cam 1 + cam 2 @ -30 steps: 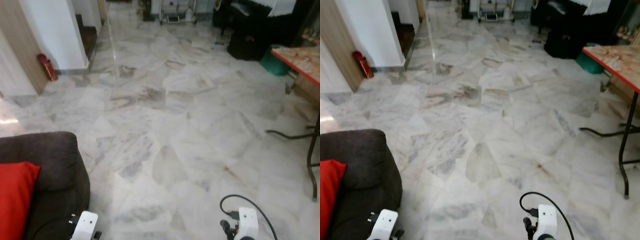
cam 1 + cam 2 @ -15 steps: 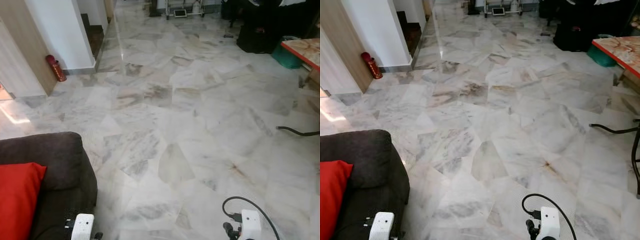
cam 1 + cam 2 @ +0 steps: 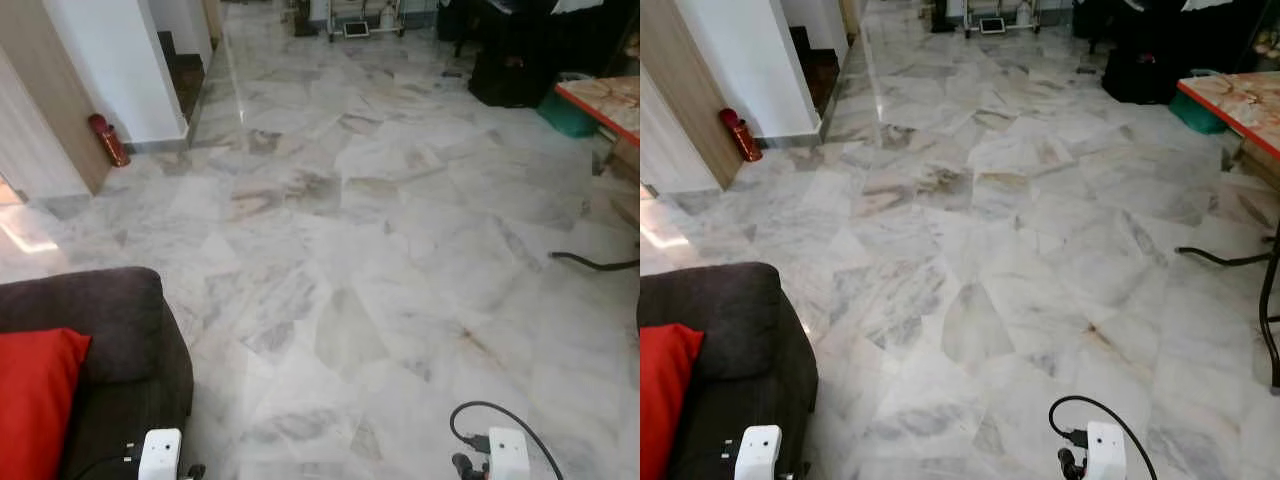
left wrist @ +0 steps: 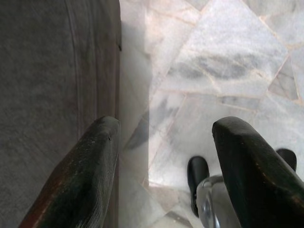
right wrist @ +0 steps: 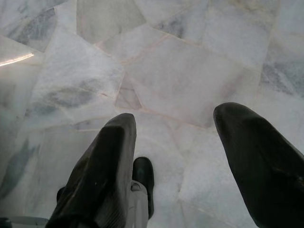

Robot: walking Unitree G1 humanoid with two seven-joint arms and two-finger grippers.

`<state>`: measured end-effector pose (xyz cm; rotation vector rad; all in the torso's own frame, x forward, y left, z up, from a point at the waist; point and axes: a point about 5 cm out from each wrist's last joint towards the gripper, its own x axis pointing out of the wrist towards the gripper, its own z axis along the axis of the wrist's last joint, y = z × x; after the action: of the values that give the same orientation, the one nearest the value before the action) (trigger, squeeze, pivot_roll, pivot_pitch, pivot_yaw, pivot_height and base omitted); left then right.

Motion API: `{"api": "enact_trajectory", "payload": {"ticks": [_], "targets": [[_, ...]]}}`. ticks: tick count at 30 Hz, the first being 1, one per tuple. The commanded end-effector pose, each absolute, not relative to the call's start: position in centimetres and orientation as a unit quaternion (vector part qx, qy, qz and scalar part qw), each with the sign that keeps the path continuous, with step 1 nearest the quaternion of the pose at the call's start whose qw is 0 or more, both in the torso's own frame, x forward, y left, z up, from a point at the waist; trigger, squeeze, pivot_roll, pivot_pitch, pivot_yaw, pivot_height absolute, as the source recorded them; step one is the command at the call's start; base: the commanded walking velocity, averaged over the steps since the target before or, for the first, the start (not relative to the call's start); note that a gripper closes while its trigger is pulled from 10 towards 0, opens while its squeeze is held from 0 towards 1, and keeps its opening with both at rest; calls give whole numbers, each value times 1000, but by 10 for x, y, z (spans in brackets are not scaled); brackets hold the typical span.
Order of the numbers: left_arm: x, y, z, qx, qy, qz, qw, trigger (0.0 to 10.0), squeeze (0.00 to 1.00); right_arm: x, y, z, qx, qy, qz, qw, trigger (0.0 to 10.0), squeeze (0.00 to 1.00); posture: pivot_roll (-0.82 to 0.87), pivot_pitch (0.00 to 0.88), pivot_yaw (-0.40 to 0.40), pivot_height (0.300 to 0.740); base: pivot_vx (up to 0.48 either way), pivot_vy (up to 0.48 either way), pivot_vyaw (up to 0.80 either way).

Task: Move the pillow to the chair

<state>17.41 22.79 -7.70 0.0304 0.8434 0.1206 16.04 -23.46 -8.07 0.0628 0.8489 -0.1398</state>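
Note:
A red pillow (image 3: 35,400) lies on the seat of a dark grey sofa (image 3: 100,320) at my lower left, cut off by the frame edge. My left arm hangs beside the sofa's arm, its white wrist (image 3: 160,455) low in the head view. In the left wrist view my left gripper (image 4: 164,137) is open over the marble floor, right beside the sofa's side (image 4: 52,71). My right arm's white wrist (image 3: 507,455) hangs at the lower right. My right gripper (image 5: 173,128) is open above bare floor tiles, holding nothing.
Marble floor stretches ahead. A red bottle (image 3: 108,140) stands by the white pillar (image 3: 110,60) at the far left. A red-edged table (image 3: 605,100) is at the right, with a black leg (image 3: 1268,310) and a dark foot on the floor (image 3: 590,262). Black bags (image 3: 510,75) and a green bin (image 3: 565,110) sit beyond.
The whole picture has shifted a little as the camera moved. The pillow lies on the sofa as before, and both arms still hang low.

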Motion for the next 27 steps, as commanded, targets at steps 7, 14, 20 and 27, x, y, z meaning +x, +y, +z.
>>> {"api": "enact_trajectory", "payload": {"ticks": [7,14,20,27], "targets": [[177,231,-75,14,406,63,911,10000,0,166,-230,-79,33,406,-62,911,10000,0,-5,0,53,740,276,0,0],[178,228,-75,14,404,60,913,10000,0,170,-230,-78,33,401,-62,913,10000,0,-1,0,50,740,279,0,0],[178,226,-75,12,402,58,913,10000,0,173,-228,-77,35,398,-58,915,10000,0,2,0,46,740,280,0,0],[177,227,-75,12,401,60,914,10000,0,173,-228,-77,35,398,-59,915,10000,0,3,0,45,740,282,0,0]]}}
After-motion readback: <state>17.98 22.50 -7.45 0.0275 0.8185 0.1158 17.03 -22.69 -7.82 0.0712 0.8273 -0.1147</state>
